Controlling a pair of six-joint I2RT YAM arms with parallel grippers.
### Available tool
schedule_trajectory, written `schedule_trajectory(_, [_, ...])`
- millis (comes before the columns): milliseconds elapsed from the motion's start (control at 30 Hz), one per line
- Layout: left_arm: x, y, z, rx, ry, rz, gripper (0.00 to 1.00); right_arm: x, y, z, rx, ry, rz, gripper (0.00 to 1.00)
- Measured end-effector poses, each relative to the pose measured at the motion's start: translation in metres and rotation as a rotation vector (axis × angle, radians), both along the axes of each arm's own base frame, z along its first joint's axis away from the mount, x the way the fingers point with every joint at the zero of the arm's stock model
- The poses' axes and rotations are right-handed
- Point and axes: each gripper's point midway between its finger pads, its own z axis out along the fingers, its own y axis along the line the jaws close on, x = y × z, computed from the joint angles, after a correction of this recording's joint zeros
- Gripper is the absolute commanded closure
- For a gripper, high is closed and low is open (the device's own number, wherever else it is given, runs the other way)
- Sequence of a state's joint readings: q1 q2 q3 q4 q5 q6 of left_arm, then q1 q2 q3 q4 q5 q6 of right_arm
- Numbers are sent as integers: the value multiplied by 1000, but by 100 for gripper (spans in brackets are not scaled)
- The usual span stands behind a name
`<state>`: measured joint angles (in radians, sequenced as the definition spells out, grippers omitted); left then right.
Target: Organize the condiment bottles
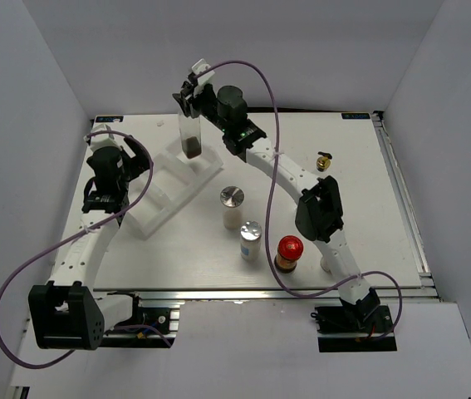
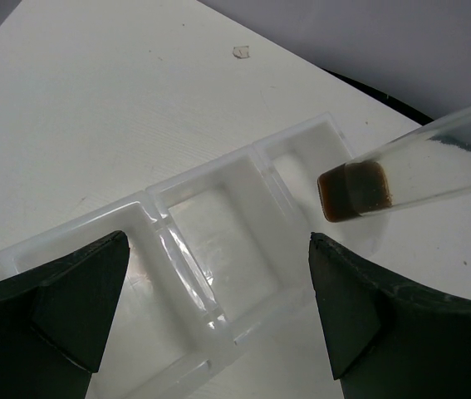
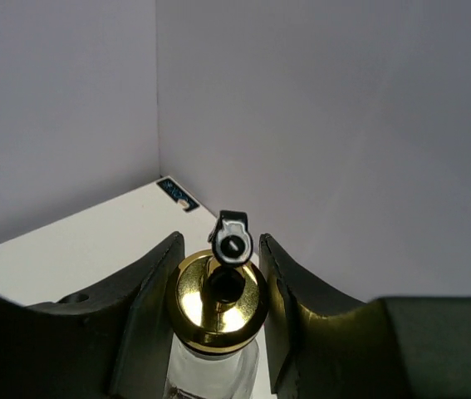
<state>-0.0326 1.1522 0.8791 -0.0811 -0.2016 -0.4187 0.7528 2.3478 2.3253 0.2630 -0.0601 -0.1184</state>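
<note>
Well, a white desk [image 1: 368, 183], plain walls [image 1: 301, 50] all round. The right tool [image 1: 192, 93] is clamped on a cruet [image 1: 191, 137], tilted over the far end of the rack [image 1: 164, 187]. The left tool [image 2: 218, 274] is apart beside it, and shakers [image 1: 233, 204] stand mid-desk.

The white table [image 1: 360, 216] bore the rack [image 2: 218, 216] beneath the left fingers [image 2: 69, 307]. Two shakers [image 1: 233, 206] and a red-lidded jar [image 1: 289, 253] stood well apart from them.
</note>
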Motion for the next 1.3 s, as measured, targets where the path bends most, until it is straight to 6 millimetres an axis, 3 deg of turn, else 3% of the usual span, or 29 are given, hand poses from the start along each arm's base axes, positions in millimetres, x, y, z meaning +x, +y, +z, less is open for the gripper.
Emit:
schedule_trajectory(100, [2, 1, -2, 0, 1, 3, 2, 2, 8, 6, 32, -60, 19, 100])
schedule_trajectory(233, [7, 4, -9, -1, 20, 8, 2, 5, 17, -2, 36, -112, 43, 100])
schedule_trajectory(400, [13, 4, -14, -10, 24, -4, 2, 11, 28, -24, 19, -169, 67, 100])
schedule_trajectory(667, [21, -4, -3, -25, -18, -48, 2, 17, 42, -68, -4, -187, 105, 100])
schedule_trajectory(933, [27, 3, 3, -40, -51, -56, 2, 20, 42, -66, 31, -228, 114, 100])
schedule_trajectory(967, [28, 2, 2, -43, -51, -63, 2, 21, 41, -66, 33, -227, 114, 97])
schedule_trajectory(1033, [30, 0, 1, -49, -50, -72, 2, 22, 40, -67, 34, -226, 112, 83])
schedule_trajectory(1067, [30, -1, -1, -50, -47, -76, 2, 22, 40, -67, 35, -225, 112, 61])
schedule_trajectory(1167, [31, -3, -3, -54, -42, -87, 2, 23, 39, -64, 44, -230, 110, 26])
schedule_trajectory(1233, [32, -3, -4, -56, -40, -90, 2, 21, 38, -57, 60, -254, 108, 11])
schedule_trajectory(1300, [32, -4, -4, -57, -40, -93, 2, 21, 36, -54, 65, -263, 105, 11])
